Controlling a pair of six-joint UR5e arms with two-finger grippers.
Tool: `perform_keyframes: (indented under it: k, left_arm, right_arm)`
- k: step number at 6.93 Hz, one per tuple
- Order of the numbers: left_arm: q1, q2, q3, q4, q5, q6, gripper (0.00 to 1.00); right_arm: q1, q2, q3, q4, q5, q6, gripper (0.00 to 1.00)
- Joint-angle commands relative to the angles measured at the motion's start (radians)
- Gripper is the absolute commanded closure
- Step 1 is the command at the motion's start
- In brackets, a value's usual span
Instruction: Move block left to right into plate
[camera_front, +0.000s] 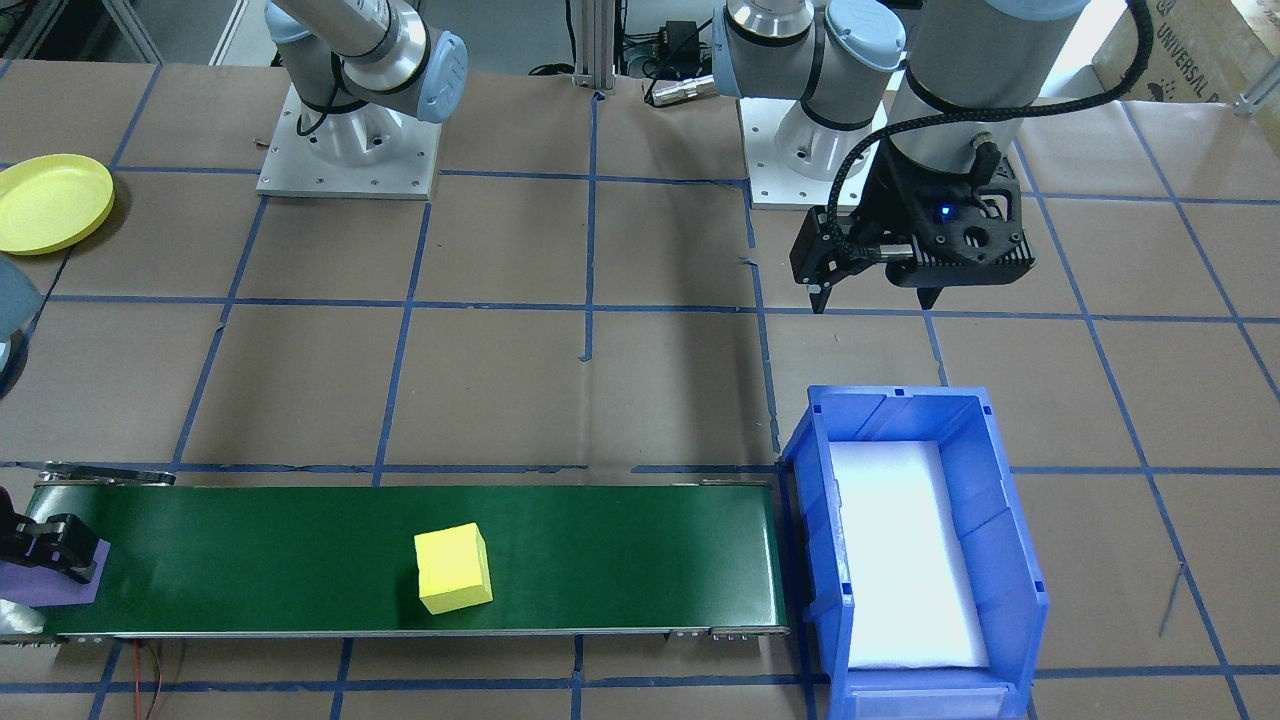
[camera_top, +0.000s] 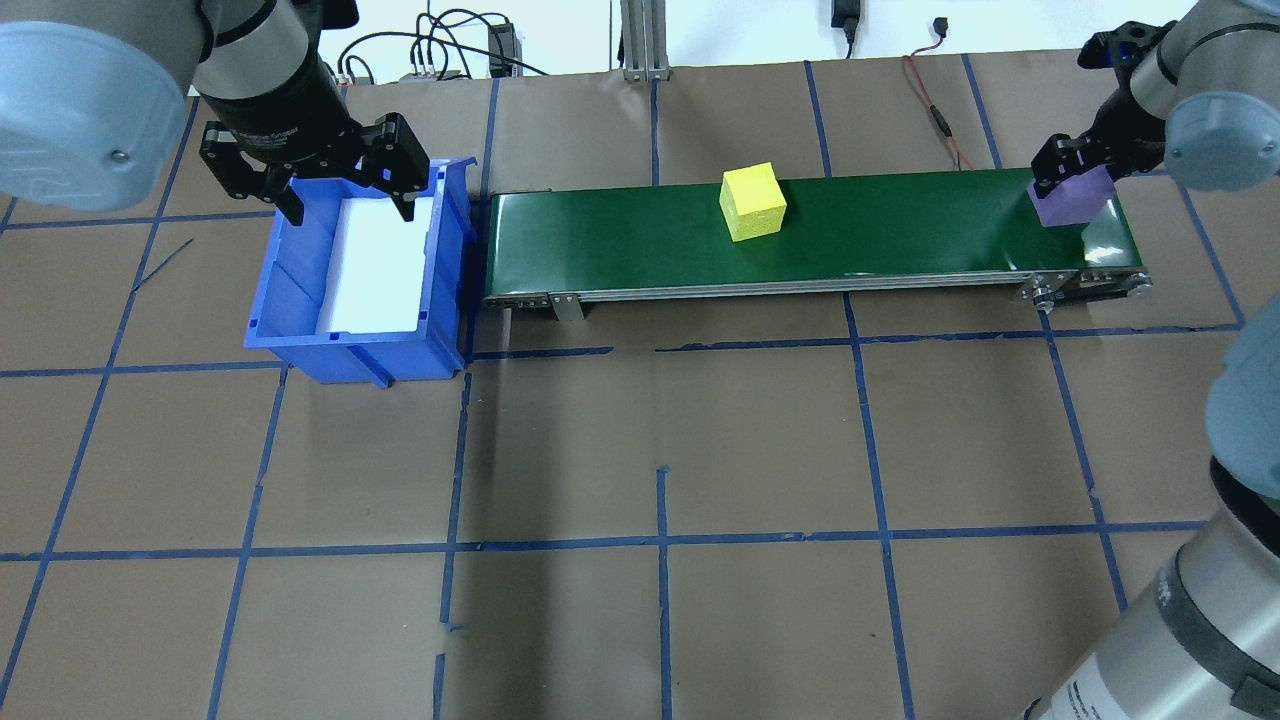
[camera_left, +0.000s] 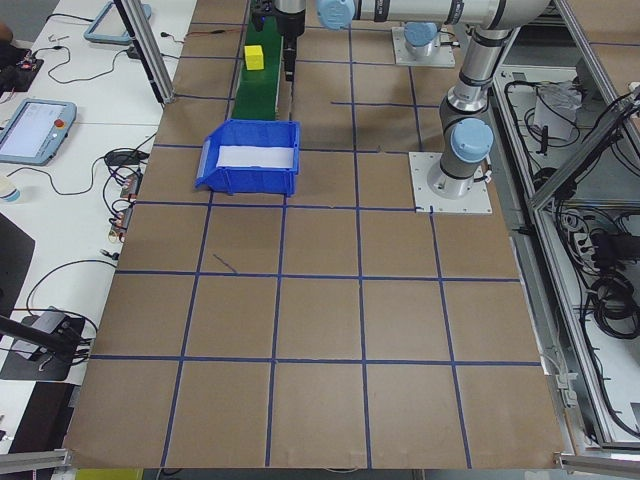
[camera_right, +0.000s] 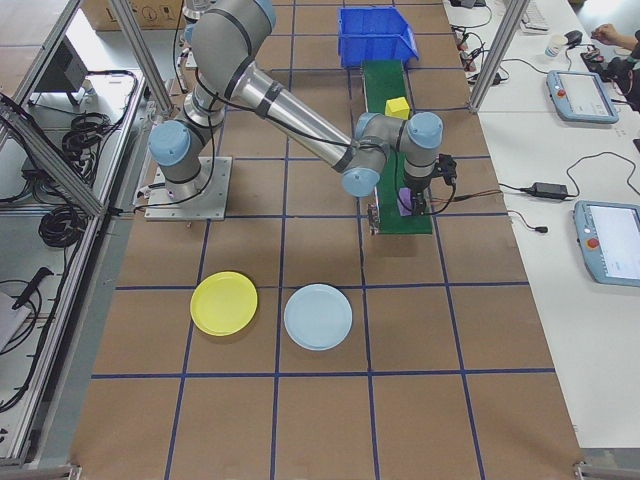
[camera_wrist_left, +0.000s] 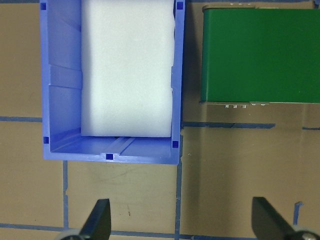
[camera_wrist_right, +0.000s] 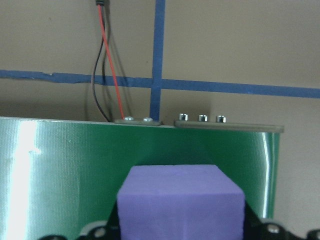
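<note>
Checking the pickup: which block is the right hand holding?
The purple block, at the conveyor's end, clamped in the right hand. The yellow block sits free mid-belt.

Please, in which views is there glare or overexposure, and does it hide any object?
Front-facing view: the white foam in the blue bin is overexposed, its surface detail lost. Right wrist view: a bright glare streak lies on the green belt left of the purple block, which stays clear. Overhead view: the yellow block is evenly lit, nothing hidden.
</note>
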Motion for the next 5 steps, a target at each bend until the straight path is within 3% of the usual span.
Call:
perform_keyframes:
  k: [1, 3, 5]
  left_arm:
    - [-0.002, 0.003, -0.003, 0.001, 0.002, 0.003, 0.00]
    - [-0.002, 0.003, -0.006, 0.001, 0.003, 0.003, 0.00]
    - [-0.002, 0.012, -0.006, -0.016, 0.006, -0.007, 0.00]
  right_arm:
    - [-0.006, -0.046, 0.012, 0.003, -0.048, -0.037, 0.70]
    - [-0.136, -0.155, 0.051, 0.116, -0.036, -0.185, 0.72]
    - [-0.267, -0.174, 0.083, 0.104, -0.043, -0.348, 0.73]
